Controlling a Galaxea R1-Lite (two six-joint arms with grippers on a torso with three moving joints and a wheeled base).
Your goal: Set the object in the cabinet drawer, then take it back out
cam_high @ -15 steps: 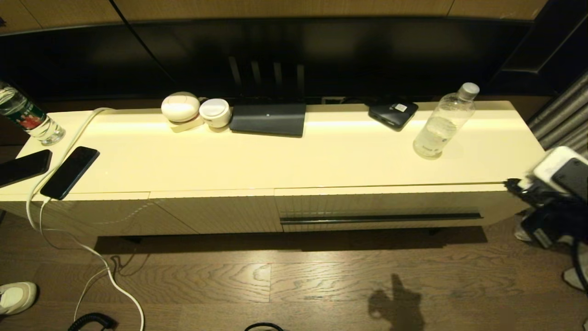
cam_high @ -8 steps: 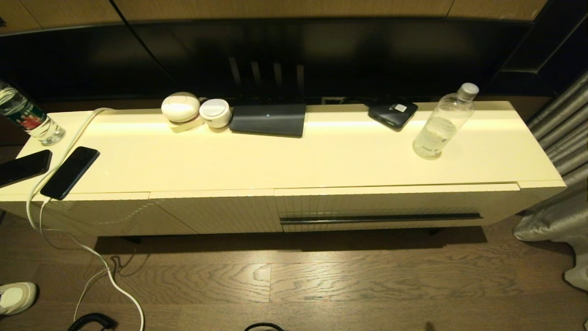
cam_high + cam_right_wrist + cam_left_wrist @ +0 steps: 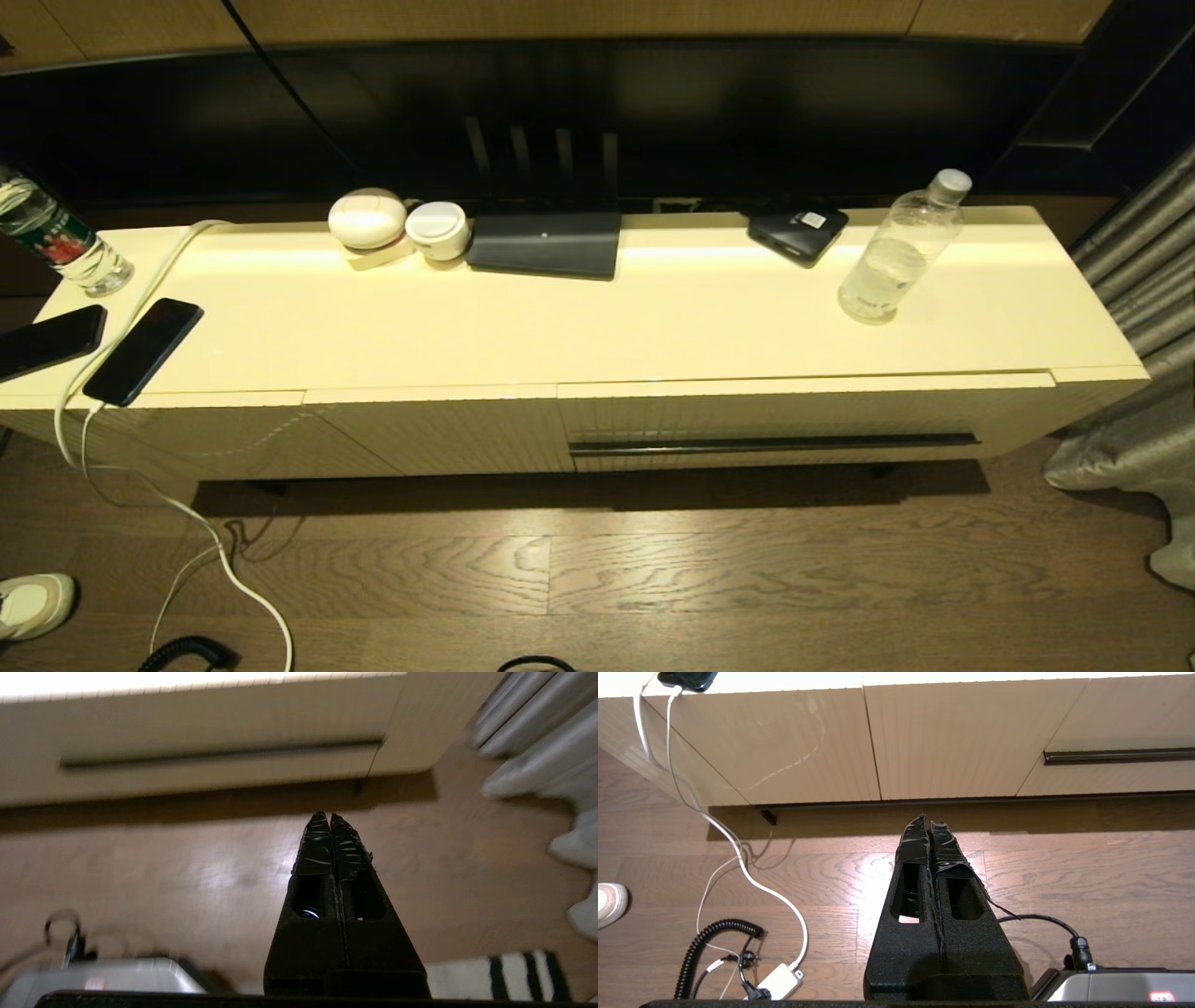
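So there's this long low cream cabinet (image 3: pixel 597 317) with a glossy top running across the whole scene, sitting on a dark wood-plank floor (image 3: pixel 653 569). On its front, right of centre, is the wide shallow cream drawer (image 3: pixel 803 415) with the finely ribbed face and long dark handle slot, and it's pushed fully closed. A flat dark grey box (image 3: pixel 546 243) sits at the far edge of the top near the middle. The small clear ribbed plastic water bottle (image 3: pixel 898 252) with a white screw cap stands upright on the cabinet top toward the right end, above the drawer. Neither arm shows from the head camera. The left gripper (image 3: pixel 928 822) hangs low over the floor in front of the left-hand cabinet panels, black taped fingers pressed together with nothing between them. The right gripper (image 3: pixel 325 816) is the same deal, pinched closed and empty over the floor near the drawer's right end.
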